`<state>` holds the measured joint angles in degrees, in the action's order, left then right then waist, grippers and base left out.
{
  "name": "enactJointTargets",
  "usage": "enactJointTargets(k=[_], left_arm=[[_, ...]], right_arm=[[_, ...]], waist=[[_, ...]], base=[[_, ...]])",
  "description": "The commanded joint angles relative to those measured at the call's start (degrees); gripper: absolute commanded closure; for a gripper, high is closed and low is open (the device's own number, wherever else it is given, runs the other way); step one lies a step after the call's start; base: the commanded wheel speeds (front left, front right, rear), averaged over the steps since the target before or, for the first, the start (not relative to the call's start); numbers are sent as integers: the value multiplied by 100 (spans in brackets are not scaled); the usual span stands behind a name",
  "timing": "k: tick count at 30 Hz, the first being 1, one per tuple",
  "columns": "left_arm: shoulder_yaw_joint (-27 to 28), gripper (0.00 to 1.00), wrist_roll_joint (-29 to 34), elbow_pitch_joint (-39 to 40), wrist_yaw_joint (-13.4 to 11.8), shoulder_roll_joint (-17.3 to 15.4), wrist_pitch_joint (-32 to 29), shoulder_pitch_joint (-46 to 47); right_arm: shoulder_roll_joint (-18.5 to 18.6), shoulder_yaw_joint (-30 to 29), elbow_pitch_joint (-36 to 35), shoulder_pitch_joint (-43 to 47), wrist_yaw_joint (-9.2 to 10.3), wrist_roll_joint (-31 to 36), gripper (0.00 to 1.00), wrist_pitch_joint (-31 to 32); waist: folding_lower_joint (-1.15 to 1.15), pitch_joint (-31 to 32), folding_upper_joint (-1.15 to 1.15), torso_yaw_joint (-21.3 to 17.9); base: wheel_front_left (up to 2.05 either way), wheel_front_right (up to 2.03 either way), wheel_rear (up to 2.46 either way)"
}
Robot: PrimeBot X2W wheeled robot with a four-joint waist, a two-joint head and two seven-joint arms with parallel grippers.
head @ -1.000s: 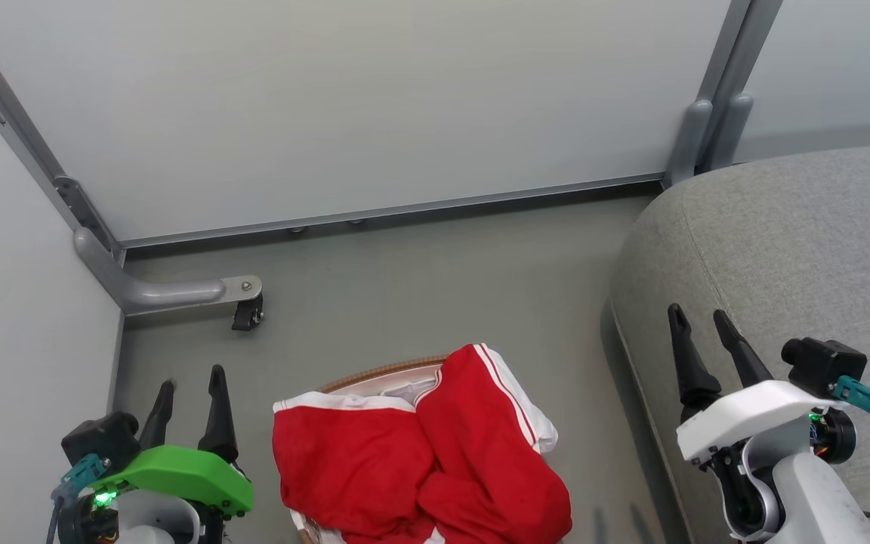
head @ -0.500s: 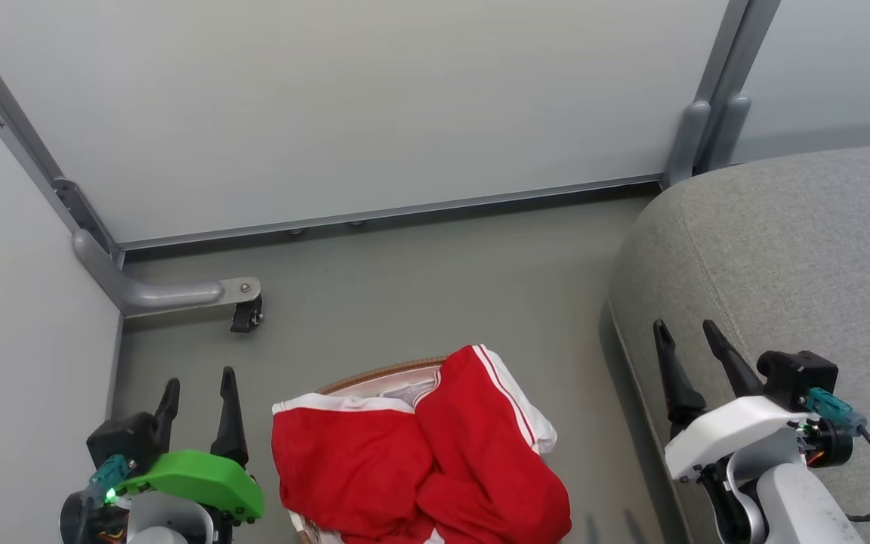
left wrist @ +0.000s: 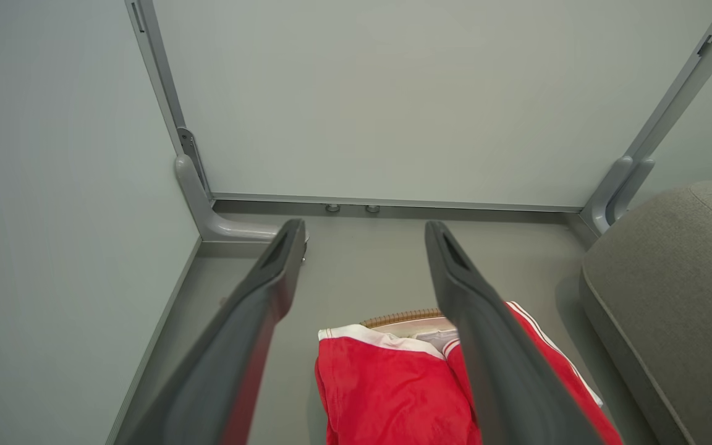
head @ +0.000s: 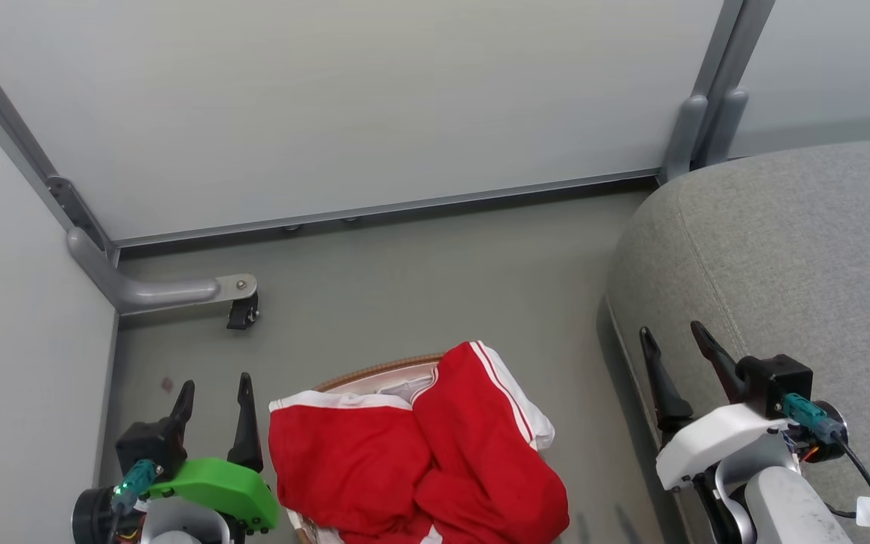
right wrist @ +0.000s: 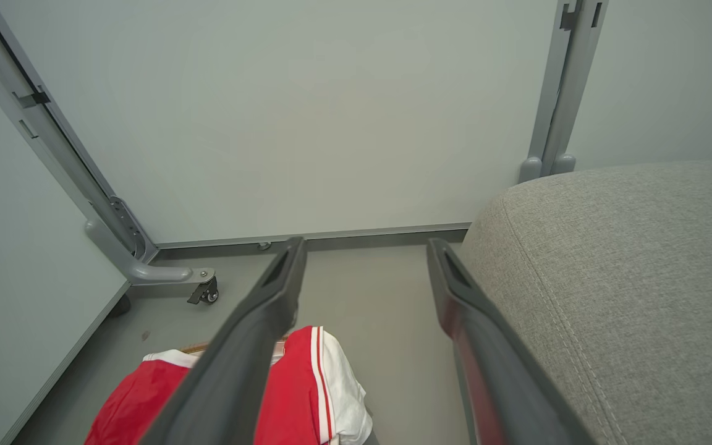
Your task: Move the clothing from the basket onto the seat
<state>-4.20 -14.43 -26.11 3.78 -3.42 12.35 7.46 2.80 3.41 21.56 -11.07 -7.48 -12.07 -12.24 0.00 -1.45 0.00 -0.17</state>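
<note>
Where the brown woven rim of the basket (head: 378, 370) shows on the floor (head: 420, 279), the clothing (head: 412, 461) is seen heaped in and over it, red with white bands. One white-striped part is spilled past the rim on the side toward the seat (head: 797, 249), and most of the basket is hidden beneath the fabric. The left fingers (head: 245, 423) are held spread wide and empty, just beside the clothing's left edge and not touching it. The right fingers (head: 658, 378) are likewise spread wide with nothing between them, set over the seat's rounded front edge and parted from the clothing by a strip of bare floor. Open floor is left beyond the basket up to the partition panels (head: 344, 106), whose metal foot with a caster (head: 242, 311) stands off to the far left. The seat's top is shown as a broad grey surface crossed by a seam.
</note>
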Motion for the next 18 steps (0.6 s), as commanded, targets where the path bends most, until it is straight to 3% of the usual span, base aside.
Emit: enactJointTargets(k=[1,8,18], left_arm=[[-14,0,110,-8,36,-6,55,-48],[-72,0,358,-103,136,27,129,224],[-323,0,731,-301,294,40,235,1018]], right_arm=[[19,18,1,-28,-2,133,0,-66],[21,87,-86,-267,0,488,0,-142],[24,145,-425,-937,0,851,0,-249]], waist=[[0,-38,0,-13],[0,-475,0,-58],[0,-1751,0,-225]], base=[[0,0,0],[0,0,0],[0,0,0]])
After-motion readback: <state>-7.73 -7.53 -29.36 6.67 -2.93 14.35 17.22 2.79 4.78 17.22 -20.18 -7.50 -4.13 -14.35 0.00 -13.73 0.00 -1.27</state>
